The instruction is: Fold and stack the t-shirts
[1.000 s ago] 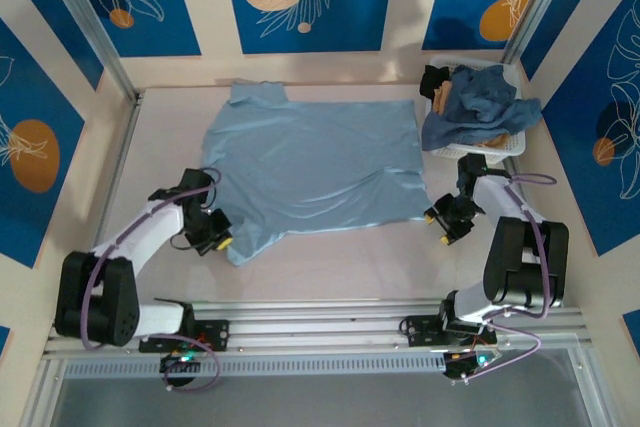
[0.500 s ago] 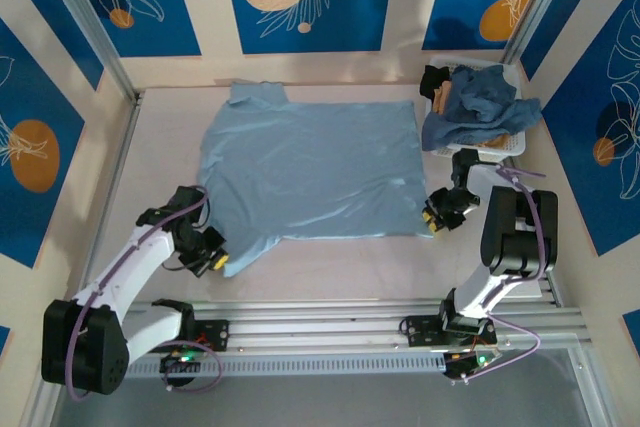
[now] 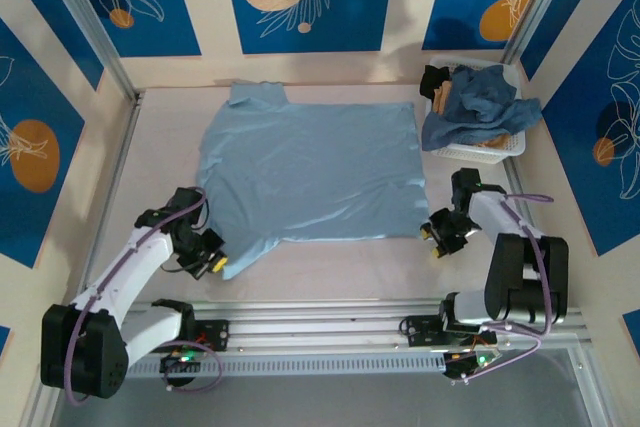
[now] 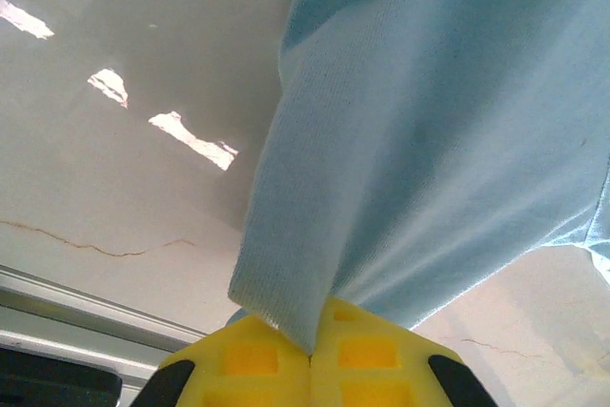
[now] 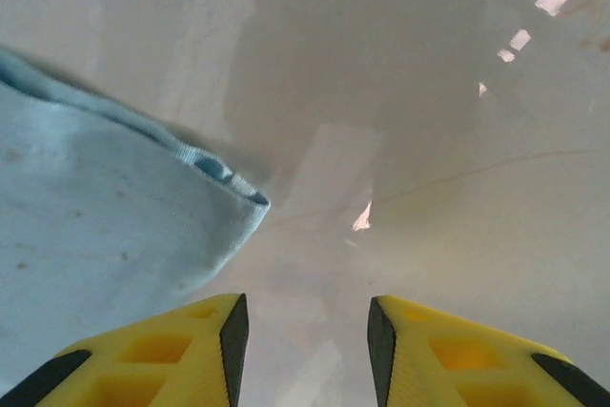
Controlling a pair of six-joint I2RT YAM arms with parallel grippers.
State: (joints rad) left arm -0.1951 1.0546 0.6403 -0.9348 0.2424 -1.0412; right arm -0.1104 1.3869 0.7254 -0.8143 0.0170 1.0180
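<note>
Jaws of the left gripper [image 4: 311, 350] were clamped on the pale blue t-shirt's [image 3: 310, 162] near-left corner; those of the right gripper [image 5: 305, 321] stood apart, empty.
The shirt lay spread on the table [image 3: 330, 269]; folding looked barely begun, and the right jaws likely needed to close over the hem corner [image 5: 233, 193] beside them.

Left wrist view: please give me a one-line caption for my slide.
The left end effector, shut, pinches an edge of the pale blue t-shirt over the white table.
</note>
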